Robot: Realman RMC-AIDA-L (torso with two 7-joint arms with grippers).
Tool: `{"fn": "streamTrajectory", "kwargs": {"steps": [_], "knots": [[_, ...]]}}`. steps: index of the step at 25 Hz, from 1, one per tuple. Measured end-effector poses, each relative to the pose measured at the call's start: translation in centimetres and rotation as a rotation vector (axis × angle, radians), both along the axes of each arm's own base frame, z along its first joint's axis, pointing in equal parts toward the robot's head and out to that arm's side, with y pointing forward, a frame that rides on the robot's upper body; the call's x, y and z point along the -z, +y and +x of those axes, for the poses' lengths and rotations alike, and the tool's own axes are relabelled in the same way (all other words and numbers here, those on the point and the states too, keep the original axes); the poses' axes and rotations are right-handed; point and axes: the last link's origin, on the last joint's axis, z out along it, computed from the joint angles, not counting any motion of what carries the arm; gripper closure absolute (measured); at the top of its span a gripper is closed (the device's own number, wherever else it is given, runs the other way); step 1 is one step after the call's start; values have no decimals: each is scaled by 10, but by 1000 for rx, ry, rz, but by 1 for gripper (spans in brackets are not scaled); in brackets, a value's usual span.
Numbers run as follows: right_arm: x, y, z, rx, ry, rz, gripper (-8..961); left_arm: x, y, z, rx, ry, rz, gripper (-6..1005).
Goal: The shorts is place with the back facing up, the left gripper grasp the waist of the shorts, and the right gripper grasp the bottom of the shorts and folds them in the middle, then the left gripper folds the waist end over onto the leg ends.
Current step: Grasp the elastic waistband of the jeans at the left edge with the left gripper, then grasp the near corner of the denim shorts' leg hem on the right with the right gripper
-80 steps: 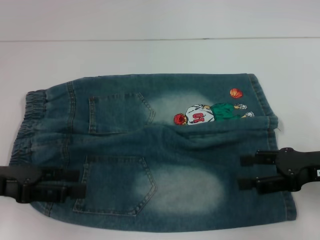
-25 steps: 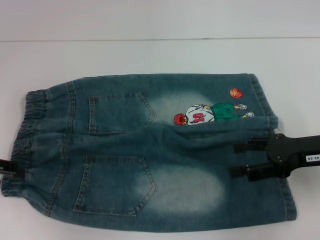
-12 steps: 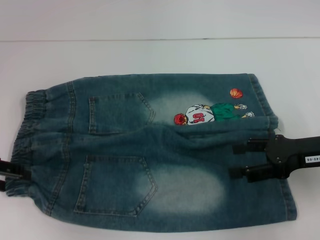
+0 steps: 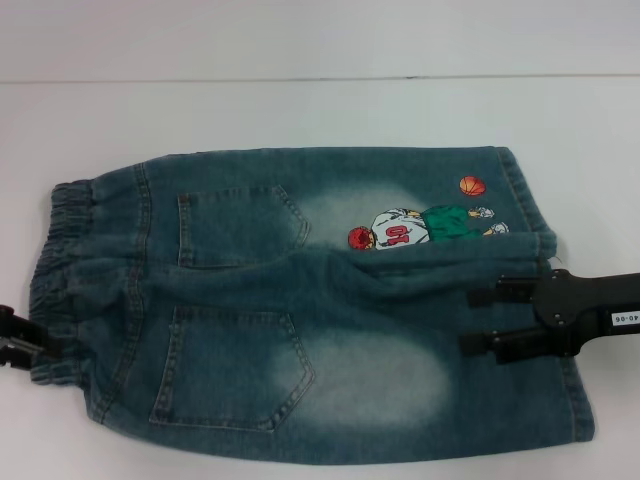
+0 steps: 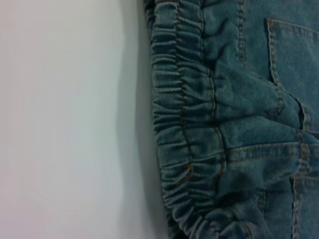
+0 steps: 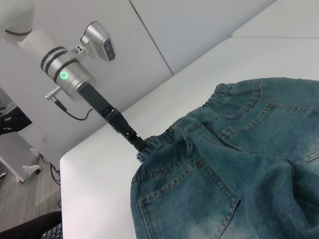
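Observation:
The blue denim shorts (image 4: 300, 300) lie back up on the white table, two back pockets showing. The elastic waist (image 4: 55, 270) is at the left and the leg ends (image 4: 570, 400) at the right. My left gripper (image 4: 15, 342) is at the near corner of the waist and closing on it. The right wrist view shows that gripper (image 6: 135, 143) closing on the bunched waistband (image 6: 164, 137). My right gripper (image 4: 478, 320) stands open over the near leg, its fingers pointing left. The left wrist view shows the gathered waistband (image 5: 184, 124), part of the back pockets and bare table.
An embroidered basketball player (image 4: 410, 228) and ball (image 4: 472, 186) mark the far leg. Bare white table (image 4: 300, 110) extends behind the shorts and to both sides. The table's corner edge (image 6: 75, 164) shows in the right wrist view, with floor beyond.
My left gripper withdrew from over the shorts to the waist edge. Over the last second, the near waist corner has drawn inward and bunched. The right gripper moved slightly inward, then held still.

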Motion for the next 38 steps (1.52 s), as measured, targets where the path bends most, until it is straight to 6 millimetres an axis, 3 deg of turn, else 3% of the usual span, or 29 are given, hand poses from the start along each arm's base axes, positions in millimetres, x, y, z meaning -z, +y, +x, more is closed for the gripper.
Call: {"fn": "streamTrajectory", "kwargs": {"steps": [8,17,28,33,38], "knots": [[0,0,0,2,-2,5,7,3,3,0,16,9,12,741],[-1,-1,2,12,1,11,8,15,3,5,88,-25,-1,911],[-14,7,2,77,35,44,8,10,6,13,138,-67,21,949],[-36,21,-4,182,29,14,8,8,8,16,157,-64,14,953],[-59,23,-17,216,-92,-99,8,6,13,23,183,-64,6,953]]}}
